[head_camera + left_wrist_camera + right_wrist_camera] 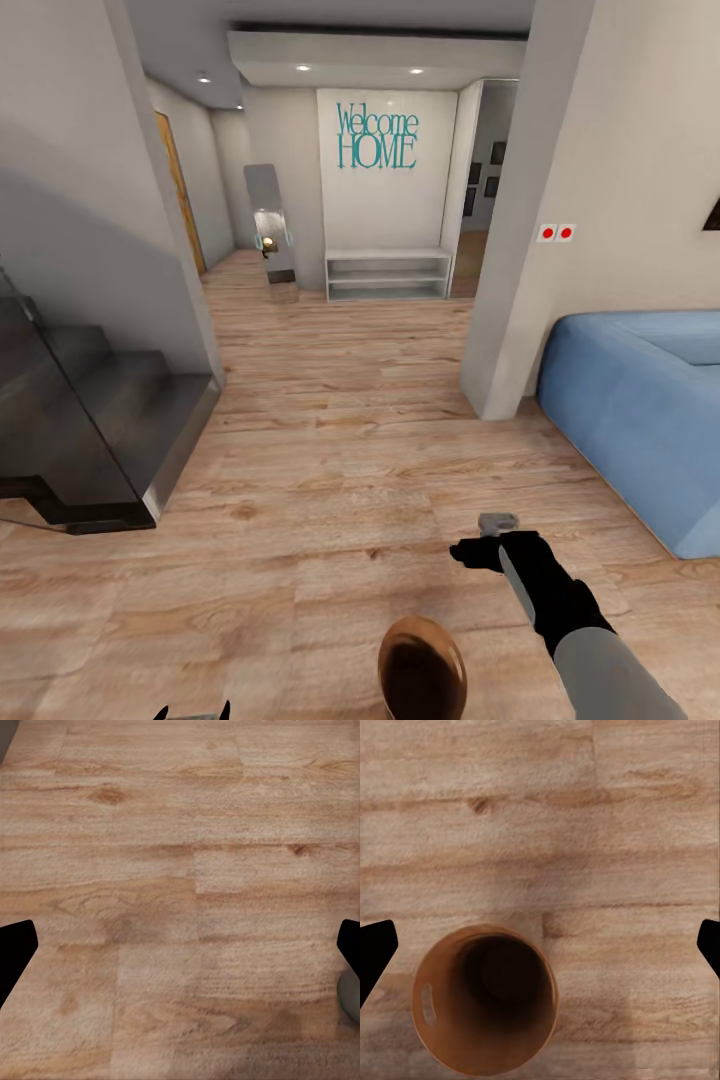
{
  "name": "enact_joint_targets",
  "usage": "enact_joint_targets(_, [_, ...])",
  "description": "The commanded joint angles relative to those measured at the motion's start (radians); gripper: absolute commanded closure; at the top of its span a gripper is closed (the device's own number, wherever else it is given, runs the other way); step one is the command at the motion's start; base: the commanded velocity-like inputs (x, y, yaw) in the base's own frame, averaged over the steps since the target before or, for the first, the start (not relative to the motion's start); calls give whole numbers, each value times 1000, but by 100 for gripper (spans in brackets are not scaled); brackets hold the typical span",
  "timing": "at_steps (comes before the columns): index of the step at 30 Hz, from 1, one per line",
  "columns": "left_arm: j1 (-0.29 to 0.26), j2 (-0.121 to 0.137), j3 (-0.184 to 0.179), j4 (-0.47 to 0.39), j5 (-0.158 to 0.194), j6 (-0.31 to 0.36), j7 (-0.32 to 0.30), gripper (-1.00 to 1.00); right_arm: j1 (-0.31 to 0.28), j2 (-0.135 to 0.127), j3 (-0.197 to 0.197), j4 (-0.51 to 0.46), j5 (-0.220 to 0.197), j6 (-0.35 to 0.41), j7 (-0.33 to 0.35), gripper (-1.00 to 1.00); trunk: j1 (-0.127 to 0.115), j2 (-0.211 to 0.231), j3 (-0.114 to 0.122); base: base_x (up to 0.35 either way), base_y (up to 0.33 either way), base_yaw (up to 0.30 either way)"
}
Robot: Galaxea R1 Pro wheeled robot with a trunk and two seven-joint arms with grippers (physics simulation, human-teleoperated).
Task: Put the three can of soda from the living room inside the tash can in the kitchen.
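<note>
Wood plank floor [330,440], blue sofa [640,420] right, dark staircase [90,420] left, white shelf [388,274] under "Welcome HOME" lettering [377,137].

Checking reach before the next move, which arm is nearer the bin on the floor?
Right. The right gripper hangs just above and beside the bin; the left gripper sits farther off across bare floor.

Overall light: even, soft and fairly bright around me, a flat rendered look.
Sources: small ceiling spots [302,68] glow in the far hall.
Shadows: the staircase [95,420] at my left sits dark; the tash can [484,999] darkens toward its bottom, its rim lit.
Glare: a pale sheen on the far wood floor [330,400].
Sharpness: my wrist views are soft, the floor grain smeared.
Edges: walls lean outward in my head view, a wide-angle stretch.
</note>
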Motion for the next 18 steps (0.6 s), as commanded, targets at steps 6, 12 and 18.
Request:
enact_joint_targets(6, [0,0,0,2,0,0,0,-100,-202,-5,7,374,6,-22,-4,-100,0,0,0,0,0,0])
enact_joint_targets(12, [0,0,2,7,1,0,1,-100,-285,0,13,537,8,-88,-5,-100,0,0,0,0,0,0])
enact_joint_targets(18, [0,0,3,10,5,0,1,-100,-301,2,14,566,7,-101,-5,-100,0,0,0,0,0,0])
